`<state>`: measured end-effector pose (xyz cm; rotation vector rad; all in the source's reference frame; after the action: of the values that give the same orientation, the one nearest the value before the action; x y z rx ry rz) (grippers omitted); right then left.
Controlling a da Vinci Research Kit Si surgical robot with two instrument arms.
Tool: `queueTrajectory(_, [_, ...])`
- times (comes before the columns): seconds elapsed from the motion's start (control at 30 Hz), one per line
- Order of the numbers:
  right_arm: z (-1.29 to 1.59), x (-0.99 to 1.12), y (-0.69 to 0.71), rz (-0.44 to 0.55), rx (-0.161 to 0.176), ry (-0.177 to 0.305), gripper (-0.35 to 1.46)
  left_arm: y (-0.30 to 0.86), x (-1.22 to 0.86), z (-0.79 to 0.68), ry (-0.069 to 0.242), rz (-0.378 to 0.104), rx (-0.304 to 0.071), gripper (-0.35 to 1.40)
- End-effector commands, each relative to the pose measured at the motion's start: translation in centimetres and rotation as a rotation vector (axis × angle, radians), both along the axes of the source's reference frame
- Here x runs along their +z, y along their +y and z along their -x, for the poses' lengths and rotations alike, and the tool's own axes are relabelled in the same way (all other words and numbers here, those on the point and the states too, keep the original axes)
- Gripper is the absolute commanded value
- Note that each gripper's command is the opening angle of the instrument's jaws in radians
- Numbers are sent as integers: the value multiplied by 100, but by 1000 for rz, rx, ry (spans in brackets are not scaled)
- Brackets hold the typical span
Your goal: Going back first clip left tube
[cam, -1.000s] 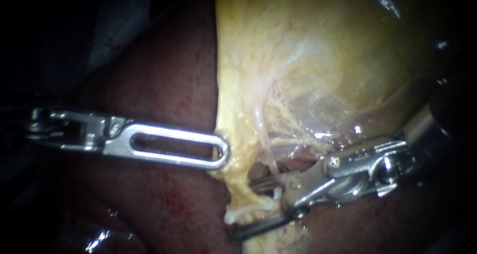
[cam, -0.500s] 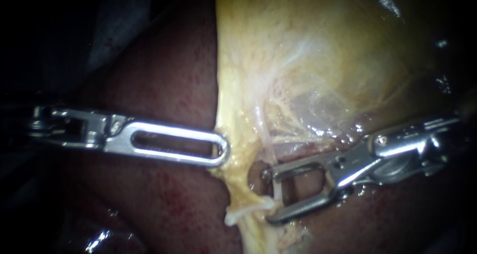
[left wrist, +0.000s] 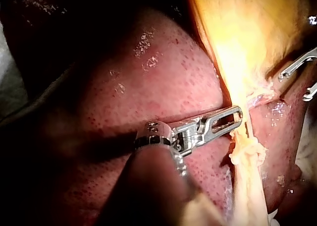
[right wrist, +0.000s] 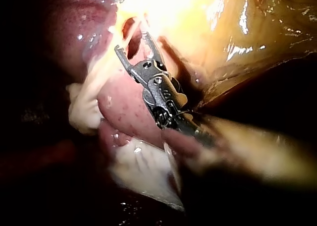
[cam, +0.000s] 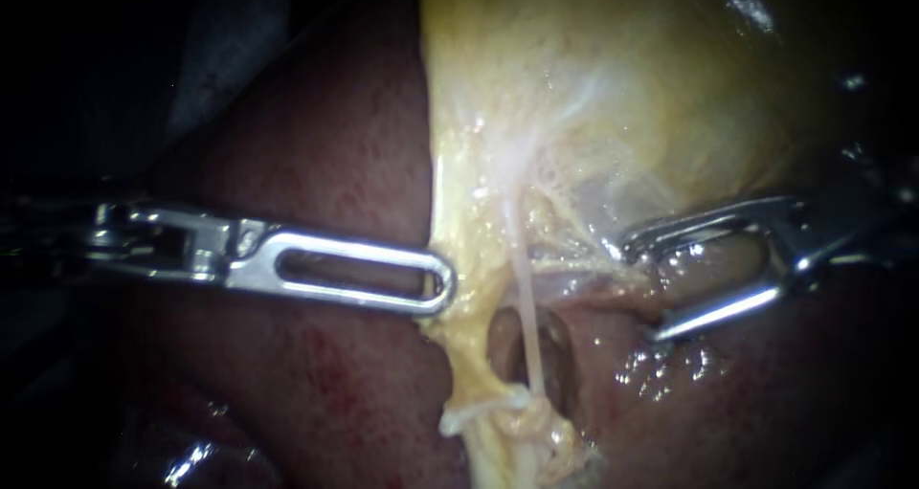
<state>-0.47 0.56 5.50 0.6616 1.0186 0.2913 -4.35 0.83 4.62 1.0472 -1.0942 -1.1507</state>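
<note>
Yellow gallbladder (cam: pixel 593 87) sits btwn and above both instruments in endoscope view, w/ dark-red liver (cam: pixel 316 164) under and behind L instrument (cam: pixel 438 288). L instrument comes in level. Its slotted jaws are closed on gallbladder's yellow edge, and tissue edge runs nearly straight past the tip. Pale tube (cam: pixel 528 322) runs just past that tip, thin and taut. It crosses a dark hollow (cam: pixel 555 345) and ends in a pale knot (cam: pixel 522 414) of tissue. R instrument (cam: pixel 641 290): jaws apart, nothing btwn them, tips facing tube but clear of it. Its upper jaw lies over gallbladder's filmy edge, w/ wet liver under lower jaw.

Left wrist view: L instrument (left wrist: pixel 237 119) has jaws together, tip at gallbladder (left wrist: pixel 247 32) edge; the bite itself is lost in glare. Liver (left wrist: pixel 124 97) lies beside its shaft. Ahead, past the tip, R instrument (left wrist: pixel 295 86) shows a gap btwn jaws. Tube can't be told apart from yellow tissue hanging off the tip.

Right wrist view: R instrument (right wrist: pixel 132 41) has jaws spread and empty, w/ dark hollow just ahead btwn the tips. Tube can't be picked out for sure. Liver (right wrist: pixel 124 104) lies beside the hinge, pale tissue lump (right wrist: pixel 81 107) beyond it. Gallbladder (right wrist: pixel 233 23) is on the other side.
</note>
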Motion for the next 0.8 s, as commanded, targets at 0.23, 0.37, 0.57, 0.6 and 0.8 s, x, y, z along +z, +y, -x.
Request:
queueTrajectory(0.23, [1,1,0,0,3,-2,44,-2,13,17,-1,4,8,-35])
queueTrajectory(0.37, [1,1,0,0,3,-2,43,-2,26,26,2,7,12,-35])
queueTrajectory(0.57, [1,1,0,0,3,-2,43,0,43,29,10,11,21,-35])
queueTrajectory(0.6, [1,1,0,0,3,-2,43,0,45,29,10,11,21,-35])
queueTrajectory(0.8, [1,1,-1,1,3,-2,43,-2,47,29,11,13,21,-35])
